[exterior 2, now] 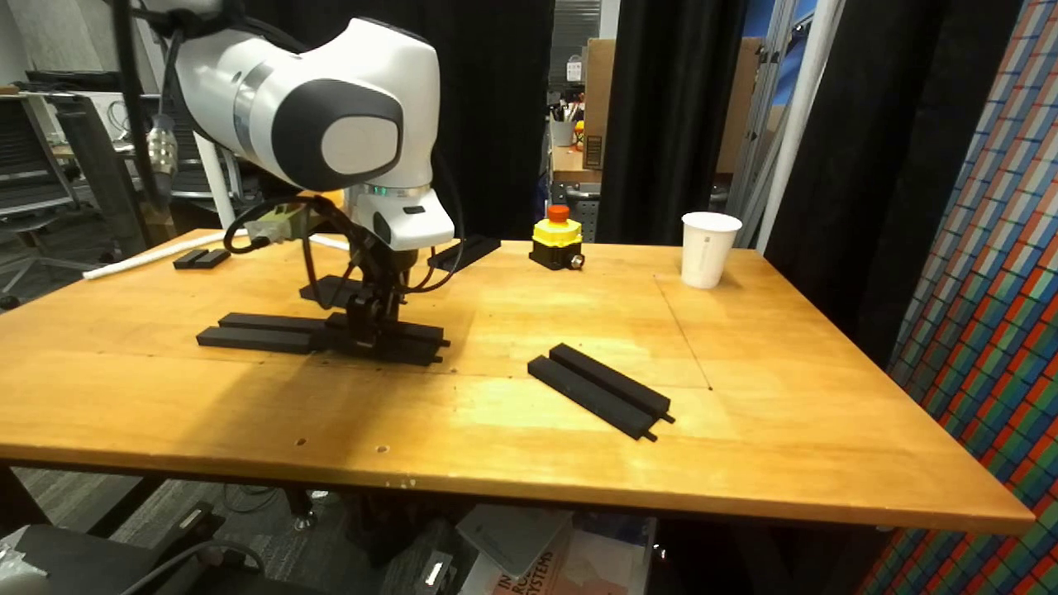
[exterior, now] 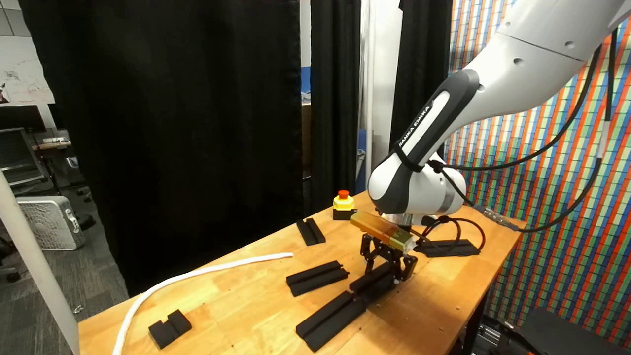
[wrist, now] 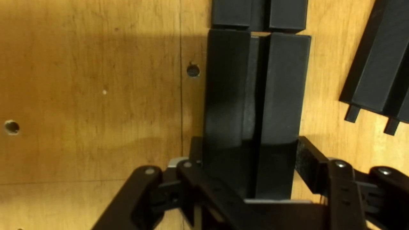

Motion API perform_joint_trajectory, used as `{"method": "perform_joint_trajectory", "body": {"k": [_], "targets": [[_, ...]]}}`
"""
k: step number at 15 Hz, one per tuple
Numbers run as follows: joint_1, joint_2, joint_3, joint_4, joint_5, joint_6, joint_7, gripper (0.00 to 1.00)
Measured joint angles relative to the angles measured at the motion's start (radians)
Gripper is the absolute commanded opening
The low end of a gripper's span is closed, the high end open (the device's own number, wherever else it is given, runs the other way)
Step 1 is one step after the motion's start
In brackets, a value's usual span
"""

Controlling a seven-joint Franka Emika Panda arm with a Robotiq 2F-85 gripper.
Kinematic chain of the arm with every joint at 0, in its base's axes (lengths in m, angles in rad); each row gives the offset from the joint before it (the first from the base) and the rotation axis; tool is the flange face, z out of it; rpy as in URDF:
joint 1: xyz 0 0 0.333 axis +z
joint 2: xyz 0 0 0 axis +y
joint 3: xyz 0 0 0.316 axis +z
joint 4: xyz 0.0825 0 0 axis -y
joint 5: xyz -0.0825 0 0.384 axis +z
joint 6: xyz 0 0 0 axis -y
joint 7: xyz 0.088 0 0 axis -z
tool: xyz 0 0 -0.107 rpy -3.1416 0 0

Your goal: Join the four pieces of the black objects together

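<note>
The fingers point(wrist: 308, 163) are clamped on the held bar point(wrist: 250, 108), a flat matte-black part with a lengthwise groove. One finger bears on each long side, and a length of the bar extends ahead of them in the wrist view. In an exterior view, two small pegs point(exterior 2: 446, 343) project from the bar's opposite end.

The second bar point(exterior: 331, 320) lies on the table point(exterior: 246, 305), end to end with the held bar, with the grooves roughly in line. The facing ends are just beside each other; in the wrist view, a sliver of the table shows at the groove. Whether the ends are engaged cannot be determined.

The third bar point(exterior: 317, 277) lies flat beside this row, apart from it and at an angle. Its pegged end faces the same general way as that of the held bar.

The fourth bar point(exterior 2: 601, 392) lies flat, well apart from the row, beyond the held bar's pegged end. Its own pegs point away from the row.

Other items on the table: a short black block point(exterior: 170, 328); a white cord point(exterior: 197, 272), curving past this block; a further grooved black piece point(exterior: 311, 231), near the emergency-stop button point(exterior: 343, 204); and a white cup point(exterior 2: 709, 252), upright.
</note>
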Motion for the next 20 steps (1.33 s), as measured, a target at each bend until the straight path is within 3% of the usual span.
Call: {"method": "perform_joint_trajectory", "body": {"k": [20], "targets": [[-0.001, 0.049, -0.005, 0.052, -0.017, -0.028, 0.001, 0.46]]}}
